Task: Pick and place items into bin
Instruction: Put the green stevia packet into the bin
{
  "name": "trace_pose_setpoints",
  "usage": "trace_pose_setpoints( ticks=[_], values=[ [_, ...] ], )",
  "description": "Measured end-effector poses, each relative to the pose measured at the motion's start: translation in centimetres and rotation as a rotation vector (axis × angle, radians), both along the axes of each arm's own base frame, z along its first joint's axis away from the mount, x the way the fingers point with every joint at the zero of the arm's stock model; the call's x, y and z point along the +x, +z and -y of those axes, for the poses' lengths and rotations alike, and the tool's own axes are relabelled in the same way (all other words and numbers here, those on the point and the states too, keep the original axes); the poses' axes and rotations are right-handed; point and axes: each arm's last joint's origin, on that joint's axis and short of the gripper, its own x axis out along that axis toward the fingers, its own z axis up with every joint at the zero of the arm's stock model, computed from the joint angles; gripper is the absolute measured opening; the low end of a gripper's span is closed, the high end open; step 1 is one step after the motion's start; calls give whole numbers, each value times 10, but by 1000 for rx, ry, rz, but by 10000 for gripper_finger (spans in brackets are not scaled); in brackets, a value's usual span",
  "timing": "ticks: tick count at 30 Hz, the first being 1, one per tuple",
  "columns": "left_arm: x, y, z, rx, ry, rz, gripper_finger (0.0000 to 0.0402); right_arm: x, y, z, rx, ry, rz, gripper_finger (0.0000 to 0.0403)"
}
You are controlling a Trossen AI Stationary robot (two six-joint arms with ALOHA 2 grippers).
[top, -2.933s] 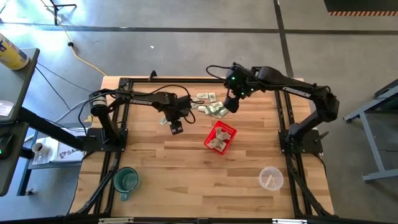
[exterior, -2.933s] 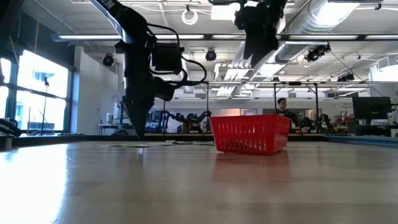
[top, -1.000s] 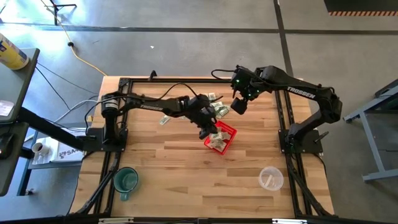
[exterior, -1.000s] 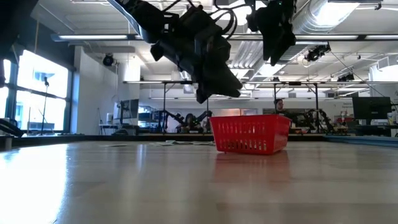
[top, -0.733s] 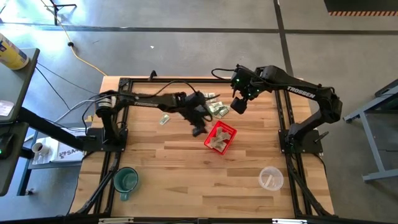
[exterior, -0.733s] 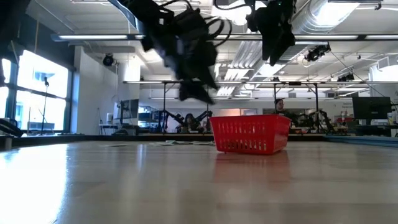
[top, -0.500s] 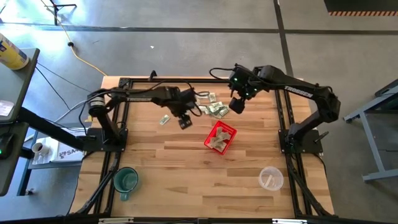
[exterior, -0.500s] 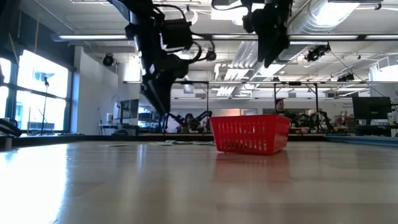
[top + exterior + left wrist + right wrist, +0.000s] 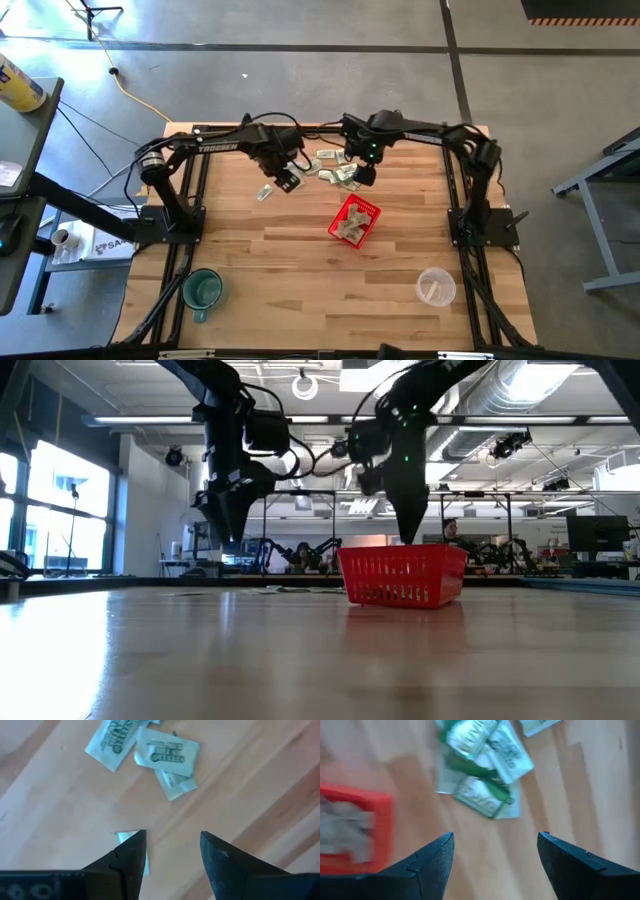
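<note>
- High view: the left pincer (image 9: 289,181) is seen over the wooden table (image 9: 300,270), just beside a lone pale-green-and-white crumpled paper slip (image 9: 264,192).
- From the left wrist view, the left pincer (image 9: 172,851) is shown with its fingers parted and nothing between them; three slips (image 9: 165,755) lie overlapping ahead of it, and part of another slip (image 9: 131,839) peeks out at one finger (image 9: 131,857).
- The right pincer (image 9: 364,176) is seen above the main cluster of paper slips (image 9: 338,170) near the table's far edge.
- In the right wrist view, the right pincer (image 9: 495,851) is shown wide open and empty, with a heap of slips (image 9: 487,770) ahead of it and a corner of the small red perforated plastic basket (image 9: 350,830) to one side.
- The red basket (image 9: 353,221) is placed near the table's middle, close to the cluster on its near side, with several slips (image 9: 348,230) already lying inside.
- In the low view both pincers hang above the table; the right one (image 9: 408,530) appears to be just behind the basket (image 9: 402,575), though depth is hard to judge there.
- A green mug (image 9: 202,290) and a clear plastic cup (image 9: 436,287) are set near the front corners.
</note>
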Motion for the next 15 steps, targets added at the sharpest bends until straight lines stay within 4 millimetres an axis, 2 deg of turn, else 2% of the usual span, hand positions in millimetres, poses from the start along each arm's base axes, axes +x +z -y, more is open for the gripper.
trace_pose_setpoints(
  ticks=[6, 10, 15],
  values=[
    [2, 2, 9, -30, 30, 1, 216, 8, -26, 16, -33, 118, -24, 276],
    [4, 2, 15, -47, 45, 2, 216, 9, -44, 19, 1, 190, -82, 276],
    [11, 2, 28, -45, 17, 13, 218, 14, -54, 19, 28, 202, -60, 276]
  ],
)
